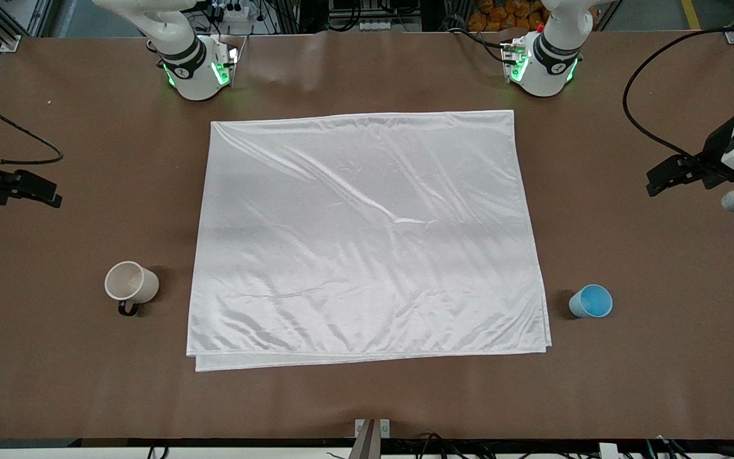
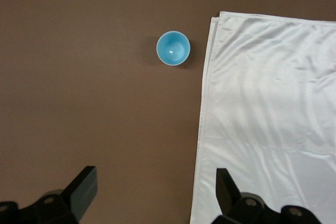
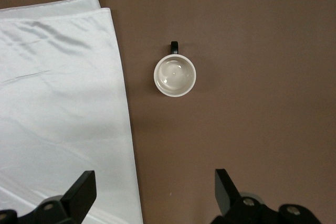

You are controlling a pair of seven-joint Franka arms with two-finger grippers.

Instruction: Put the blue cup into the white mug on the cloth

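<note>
The blue cup (image 1: 591,301) (image 2: 172,49) stands upright on the bare table beside the cloth's edge, at the left arm's end. The white mug (image 1: 130,282) (image 3: 175,76) stands upright on the table beside the cloth at the right arm's end, its black handle toward the front camera. The wrinkled white cloth (image 1: 367,236) (image 2: 273,114) (image 3: 58,103) lies flat between them with nothing on it. My left gripper (image 1: 657,180) (image 2: 156,182) hangs open and empty high over the table by the cloth's edge. My right gripper (image 1: 51,194) (image 3: 155,182) hangs open and empty in the same way at its end.
The brown table (image 1: 367,395) carries both arm bases (image 1: 195,70) (image 1: 542,64) along its edge farthest from the front camera. Black cables (image 1: 23,137) (image 1: 644,124) trail over the table near each gripper. A small metal bracket (image 1: 372,433) sits at the table's front edge.
</note>
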